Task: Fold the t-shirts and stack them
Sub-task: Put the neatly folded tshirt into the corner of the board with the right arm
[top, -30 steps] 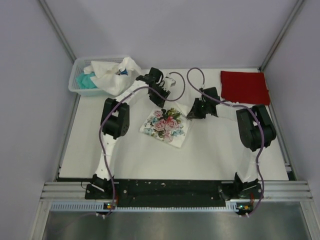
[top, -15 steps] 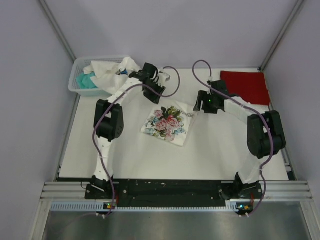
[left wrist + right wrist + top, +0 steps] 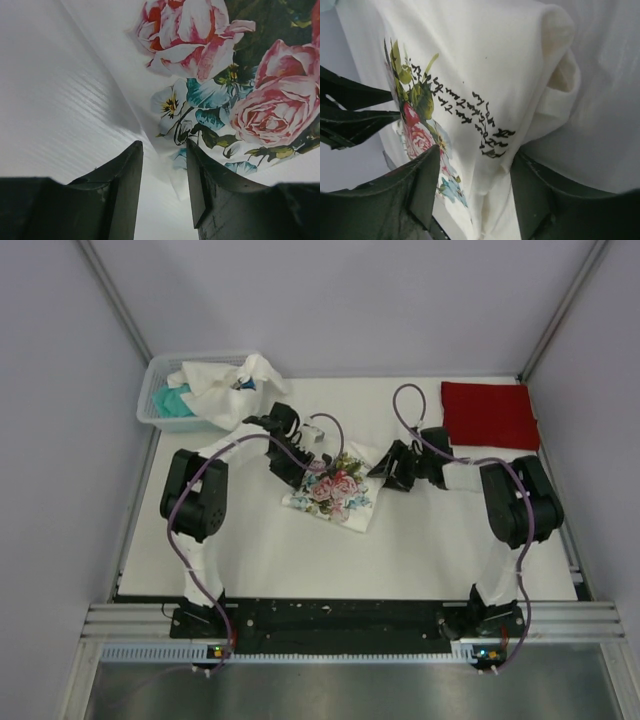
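The white t-shirt with the pink rose print lies folded at the table's middle. My left gripper is open at its back left edge. In the left wrist view the gripper has its jaws on either side of a corner of the shirt. My right gripper is open at the back right edge. In the right wrist view the gripper straddles the shirt's folded edge. The plain red t-shirt lies folded at the back right.
A small white plastic basket stands at the back left, with crumpled white cloth and teal cloth spilling from it. Purple cables loop over both arms. Grey walls close in the table at the back and sides.
Both grippers moved toward the front, onto the rose shirt's back edges. The shirt has hardly moved.
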`<state>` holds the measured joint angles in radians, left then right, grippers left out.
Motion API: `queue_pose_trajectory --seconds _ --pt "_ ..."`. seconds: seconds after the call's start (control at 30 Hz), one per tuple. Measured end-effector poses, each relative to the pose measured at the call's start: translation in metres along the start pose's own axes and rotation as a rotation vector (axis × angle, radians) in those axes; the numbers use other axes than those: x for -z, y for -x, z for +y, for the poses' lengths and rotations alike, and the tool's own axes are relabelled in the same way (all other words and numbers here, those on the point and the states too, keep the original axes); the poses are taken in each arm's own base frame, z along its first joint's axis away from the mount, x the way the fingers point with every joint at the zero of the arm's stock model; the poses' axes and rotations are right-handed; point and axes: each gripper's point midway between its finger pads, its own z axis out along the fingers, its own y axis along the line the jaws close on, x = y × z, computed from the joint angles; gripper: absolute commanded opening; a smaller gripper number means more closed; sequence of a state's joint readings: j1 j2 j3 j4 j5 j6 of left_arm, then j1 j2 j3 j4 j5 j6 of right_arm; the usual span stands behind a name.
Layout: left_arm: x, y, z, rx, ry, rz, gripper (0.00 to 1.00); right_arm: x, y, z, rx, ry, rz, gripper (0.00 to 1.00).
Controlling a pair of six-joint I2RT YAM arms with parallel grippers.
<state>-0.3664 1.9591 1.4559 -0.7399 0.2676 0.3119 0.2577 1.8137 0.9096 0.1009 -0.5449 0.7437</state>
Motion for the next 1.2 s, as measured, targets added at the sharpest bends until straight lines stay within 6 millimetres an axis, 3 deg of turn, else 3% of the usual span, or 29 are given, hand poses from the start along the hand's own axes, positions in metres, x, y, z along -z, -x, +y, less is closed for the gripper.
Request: queue_pose_trajectory --seconds 0.17,0.2,0.43,0.47,0.5,0.53,0.57,0.6,0.77,0.9,1.03,1.2 --pt "-0.018 -0.007 0.0 0.018 -0.025 0.024 0.45 -0.019 0.001 0.003 -0.073 0.078 0.017 0.05" --pt "-0.018 -0.006 0.0 0.021 -0.028 0.02 0.45 -0.021 0.0 0.002 -0.089 0.084 0.022 0.0" --pt "-0.016 -0.006 0.005 0.034 -0.025 -0.011 0.49 -0.021 0.009 0.005 -0.115 0.115 0.021 0.0" --pt "-0.013 -0.008 0.006 0.035 -0.02 -0.015 0.58 -0.02 0.011 0.005 -0.099 0.11 0.024 0.0" --pt "-0.012 -0.012 0.007 0.036 -0.019 -0.01 0.6 -0.019 0.015 0.006 -0.075 0.104 0.026 0.0" --pt "-0.001 -0.013 0.01 0.037 -0.007 -0.029 0.79 -0.018 0.02 0.007 -0.044 0.098 0.024 0.0" --pt "0.008 -0.014 0.012 0.037 0.003 -0.043 0.82 -0.017 0.026 0.009 -0.005 0.091 0.025 0.0" --pt "0.017 -0.014 0.016 0.035 0.017 -0.064 0.99 -0.015 0.033 0.012 0.036 0.087 0.024 0.0" --pt "0.078 -0.018 0.038 0.03 0.126 -0.184 0.99 -0.002 0.078 0.028 0.251 0.023 0.019 0.0" --pt "0.109 -0.031 0.052 0.027 0.216 -0.228 0.99 0.008 0.111 0.017 0.394 -0.111 -0.014 0.0" --pt "0.122 -0.047 0.058 0.021 0.27 -0.227 0.99 0.025 0.133 0.003 0.502 -0.261 -0.022 0.0" --pt "0.129 -0.057 0.064 0.029 0.301 -0.225 0.99 0.045 0.176 -0.005 0.657 -0.453 -0.057 0.0"
